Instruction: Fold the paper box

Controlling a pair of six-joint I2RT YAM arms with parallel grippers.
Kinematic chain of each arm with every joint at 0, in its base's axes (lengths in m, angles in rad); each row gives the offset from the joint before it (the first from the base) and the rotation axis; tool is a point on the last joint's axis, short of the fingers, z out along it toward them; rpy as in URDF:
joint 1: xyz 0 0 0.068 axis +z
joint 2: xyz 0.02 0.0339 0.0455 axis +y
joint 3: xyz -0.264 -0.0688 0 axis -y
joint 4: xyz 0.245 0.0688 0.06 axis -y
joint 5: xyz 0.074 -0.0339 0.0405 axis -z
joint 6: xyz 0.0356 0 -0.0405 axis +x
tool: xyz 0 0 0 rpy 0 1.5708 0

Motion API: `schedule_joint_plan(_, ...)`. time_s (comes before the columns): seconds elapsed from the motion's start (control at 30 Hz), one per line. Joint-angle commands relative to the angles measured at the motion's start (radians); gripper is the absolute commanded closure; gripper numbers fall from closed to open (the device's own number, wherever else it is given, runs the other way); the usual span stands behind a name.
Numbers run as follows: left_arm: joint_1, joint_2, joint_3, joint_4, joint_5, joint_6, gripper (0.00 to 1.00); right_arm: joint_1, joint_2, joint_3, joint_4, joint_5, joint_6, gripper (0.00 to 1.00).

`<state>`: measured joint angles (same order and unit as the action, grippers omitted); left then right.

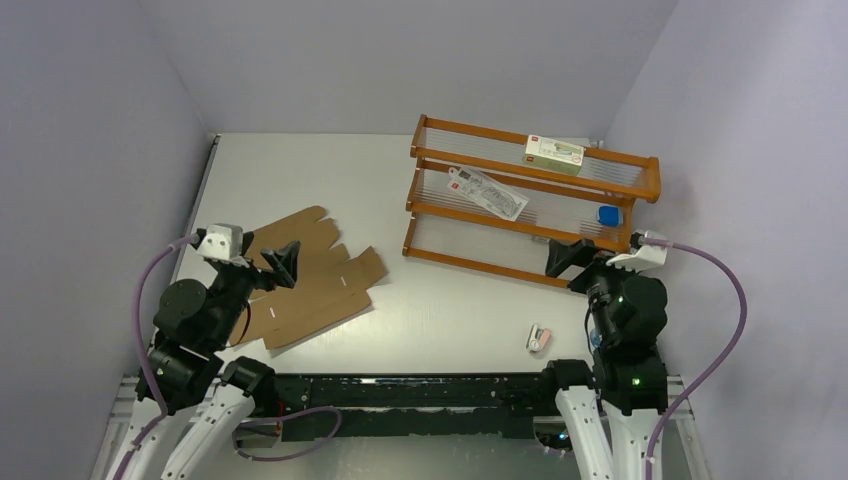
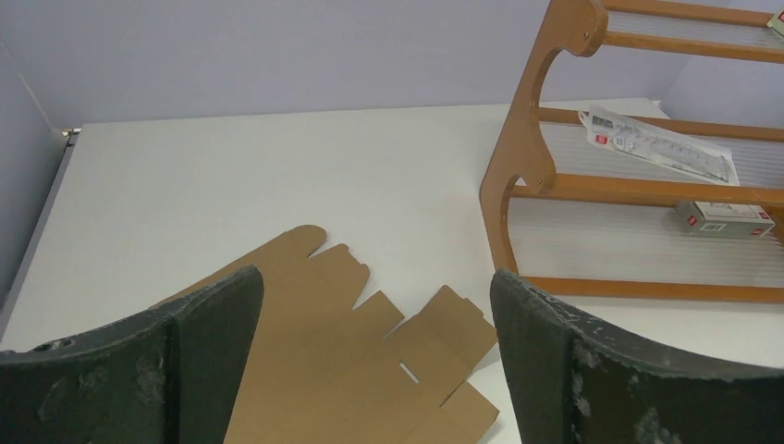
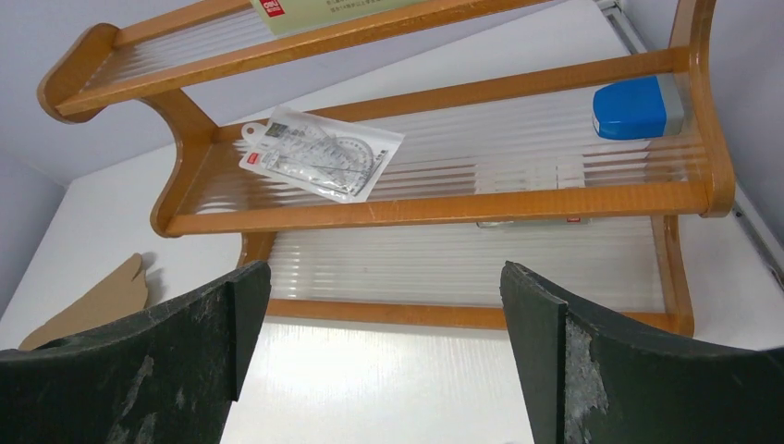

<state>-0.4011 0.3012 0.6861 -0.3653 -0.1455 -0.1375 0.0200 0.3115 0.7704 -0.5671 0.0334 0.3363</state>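
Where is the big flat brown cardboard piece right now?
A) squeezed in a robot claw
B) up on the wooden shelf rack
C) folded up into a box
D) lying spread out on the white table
D: the flat brown cardboard sheet lies spread out on the white table, while the left claw and the right claw stand open and empty.

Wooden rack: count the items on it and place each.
4. White-green carton on the top shelf; bagged ruler set and blue case on the middle shelf; small flat pack on the bottom shelf. More may be hidden.
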Motion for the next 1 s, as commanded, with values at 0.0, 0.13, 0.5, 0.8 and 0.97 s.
schedule_joint_plan(0.0,-0.005,0.018,-0.003,0.0,0.01,0.016,0.03,0.005,0.023,0.029,0.0,-0.001,-0.003,0.0)
schedule_joint_plan(0.13,-0.005,0.039,-0.003,0.002,0.017,0.019,0.03,0.006,0.023,0.032,-0.008,0.001,-0.006,0.0)
schedule_joint_plan(0.5,-0.004,0.063,-0.002,0.003,0.01,0.022,0.03,0.006,0.088,0.021,-0.008,-0.086,0.002,0.0)
schedule_joint_plan(0.8,-0.004,0.055,-0.005,0.002,0.002,0.026,0.03,0.006,0.266,0.001,-0.027,-0.179,0.034,0.0)
schedule_joint_plan(0.97,0.002,0.059,-0.006,0.009,-0.008,0.027,0.03,0.031,0.327,-0.041,-0.016,-0.178,0.067,0.0)
